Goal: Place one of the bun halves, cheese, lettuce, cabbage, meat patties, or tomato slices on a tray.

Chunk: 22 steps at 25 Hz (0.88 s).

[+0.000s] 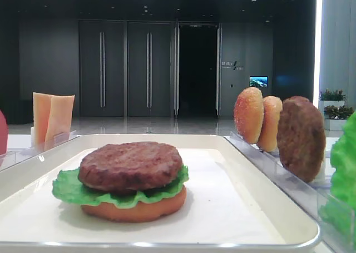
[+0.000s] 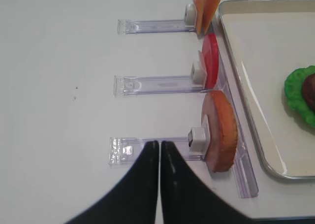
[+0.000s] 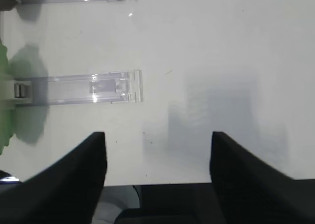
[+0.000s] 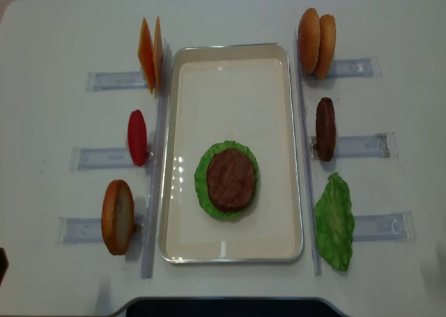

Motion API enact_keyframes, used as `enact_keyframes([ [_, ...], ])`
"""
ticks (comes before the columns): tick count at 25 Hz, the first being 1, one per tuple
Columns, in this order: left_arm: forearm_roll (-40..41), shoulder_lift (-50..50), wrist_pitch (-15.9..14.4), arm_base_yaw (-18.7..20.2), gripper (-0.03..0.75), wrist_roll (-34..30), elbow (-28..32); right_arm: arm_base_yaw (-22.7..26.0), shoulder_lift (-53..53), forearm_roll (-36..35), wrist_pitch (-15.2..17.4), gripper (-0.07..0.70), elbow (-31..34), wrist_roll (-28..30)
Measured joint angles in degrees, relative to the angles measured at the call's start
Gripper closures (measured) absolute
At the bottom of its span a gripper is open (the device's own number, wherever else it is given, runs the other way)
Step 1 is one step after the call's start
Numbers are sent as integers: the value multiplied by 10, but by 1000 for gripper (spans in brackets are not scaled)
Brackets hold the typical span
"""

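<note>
With the left gripper (image 2: 159, 147) pinched together beside the racked bun half (image 2: 222, 130) and the right gripper (image 3: 157, 140) spread wide over bare table, a careless reach risks toppling the patty (image 4: 231, 178) stacked on the tray (image 4: 230, 251)

Patty (image 4: 231, 179) on lettuce (image 4: 203, 184) on bun (image 1: 133, 207), mid tray (image 4: 230, 66).

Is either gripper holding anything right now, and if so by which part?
Nothing is held. The left gripper is shut on nothing above the table; the right gripper is open with only bare table between its jaws.
</note>
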<state>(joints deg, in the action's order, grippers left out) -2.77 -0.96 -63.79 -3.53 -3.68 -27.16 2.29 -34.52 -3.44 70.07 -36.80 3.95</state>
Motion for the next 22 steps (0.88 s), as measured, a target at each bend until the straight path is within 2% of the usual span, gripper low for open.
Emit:
enact_keyframes([
  [8,0,0,0,0,715,0,0,0,143,0,-4,171,15,1],
  [22,0,0,0,0,715,0,0,0,320,-11,-41,171,79,15],
])
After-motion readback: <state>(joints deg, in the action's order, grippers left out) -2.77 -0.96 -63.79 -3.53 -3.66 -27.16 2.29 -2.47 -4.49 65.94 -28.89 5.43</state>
